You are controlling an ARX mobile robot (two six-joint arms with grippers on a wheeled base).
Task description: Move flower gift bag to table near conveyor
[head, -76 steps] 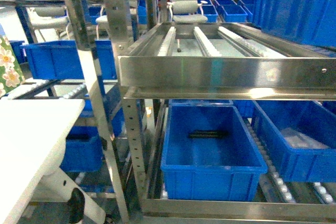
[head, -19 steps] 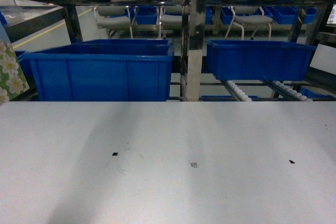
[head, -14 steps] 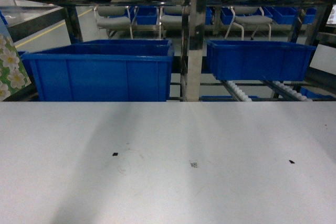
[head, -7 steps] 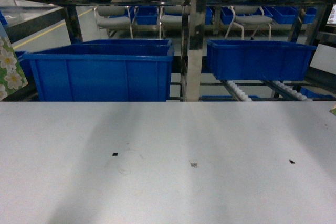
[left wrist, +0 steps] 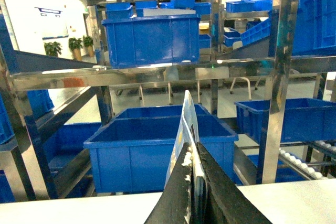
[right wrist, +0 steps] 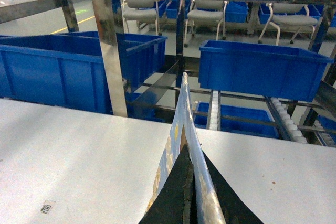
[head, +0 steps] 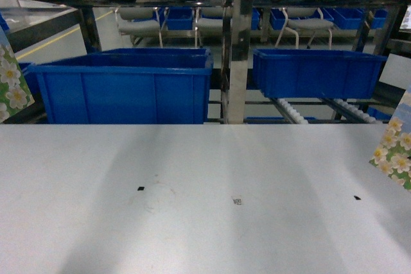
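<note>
White and matte, the surface (head: 205,222) fills the lower half of the head view, dotted with a few tiny dark specks. Behind it stand steel racks holding two blue bins (head: 122,88), with a conveyor (head: 292,112) of small white rollers sloping beneath the right one.

One flower gift bag (head: 11,88), green with white blossoms, shows at the far left edge of the head view. A second flower-printed bag (head: 393,152) enters at the right edge, over the surface.

Seen from the left wrist, the left tool (left wrist: 193,169) is clenched on the upper edge of the left bag, whose thin edge rises between its dark fingers. From the right wrist, the right tool (right wrist: 190,174) likewise pinches the edge of the right bag above the surface.
</note>
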